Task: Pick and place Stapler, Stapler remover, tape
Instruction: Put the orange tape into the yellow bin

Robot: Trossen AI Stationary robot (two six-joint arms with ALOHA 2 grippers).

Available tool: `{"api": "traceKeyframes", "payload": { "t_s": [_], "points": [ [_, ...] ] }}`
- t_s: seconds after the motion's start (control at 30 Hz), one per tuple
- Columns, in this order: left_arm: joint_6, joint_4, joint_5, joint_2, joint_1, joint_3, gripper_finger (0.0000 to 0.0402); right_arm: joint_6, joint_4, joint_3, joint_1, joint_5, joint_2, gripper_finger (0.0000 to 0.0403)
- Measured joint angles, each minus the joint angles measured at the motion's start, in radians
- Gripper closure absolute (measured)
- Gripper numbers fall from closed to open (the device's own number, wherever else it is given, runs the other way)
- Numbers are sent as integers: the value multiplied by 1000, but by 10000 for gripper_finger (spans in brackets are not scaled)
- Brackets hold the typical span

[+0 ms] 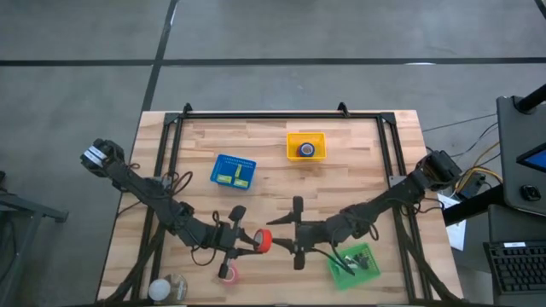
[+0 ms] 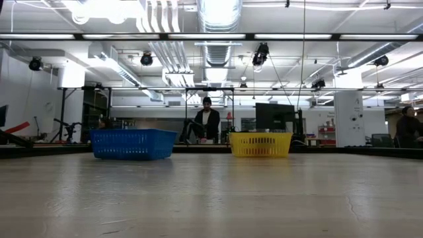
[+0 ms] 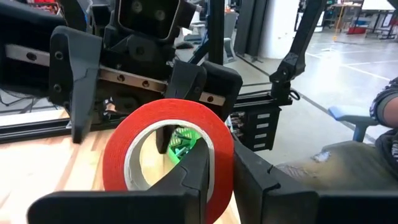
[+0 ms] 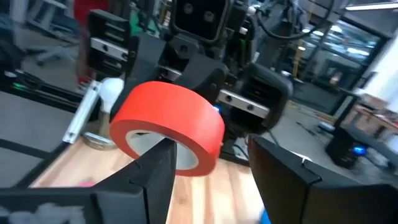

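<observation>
A red tape roll [image 1: 264, 240] with a pale core hangs above the table's near middle, and my left gripper [image 1: 254, 242] is shut on it. My right gripper [image 1: 278, 234] faces it from the right, open. One of its fingers [image 4: 155, 171] is at the roll's lower edge [image 4: 177, 158] and the other [image 4: 280, 174] stands well off to the side. A second reddish roll [image 1: 228, 273] lies flat on the table near the front edge. A blue roll [image 1: 306, 150] lies in the yellow basket [image 1: 290, 141]. I cannot make out the stapler or the stapler remover. My left gripper pinches the roll's wall [image 3: 221, 155], with one finger [image 3: 193, 177] inside the ring and the other [image 3: 261, 180] outside. The fingers come in level from the table's left. The roll is lifted clear of the table, its hole [image 3: 158, 149] facing along the fingers. I cannot tell whether my right gripper touches the roll.
A blue basket [image 1: 223, 162] with yellow-green things stands left of centre, and the yellow basket stands behind the middle. A green basket [image 1: 341, 271] with dark things is at the near right. A pale roll [image 1: 175, 287] and a white object [image 1: 158, 292] sit at the near left corner.
</observation>
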Motion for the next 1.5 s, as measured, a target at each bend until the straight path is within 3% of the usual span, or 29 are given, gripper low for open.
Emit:
{"api": "traceKeyframes", "payload": {
  "t_s": [0.3,0.7,0.9,1.17,1.33,1.5],
  "points": [
    [-5,-2,0,0,3,0,350,13,8,2,-11,-44,0,241],
    [-8,-2,-1,0,6,0,340,-28,13,7,-19,-65,1,378],
    [-23,-24,-75,0,6,-1,312,-5,-16,11,-19,-21,-6,374],
    [-39,-69,-183,0,6,-1,213,90,-196,12,-18,32,-55,372],
    [-54,-104,-231,-4,6,-2,170,226,-444,12,-22,166,-110,372],
    [-90,-136,-239,-4,6,-1,165,363,-693,11,-64,277,-183,372]
  ]
}}
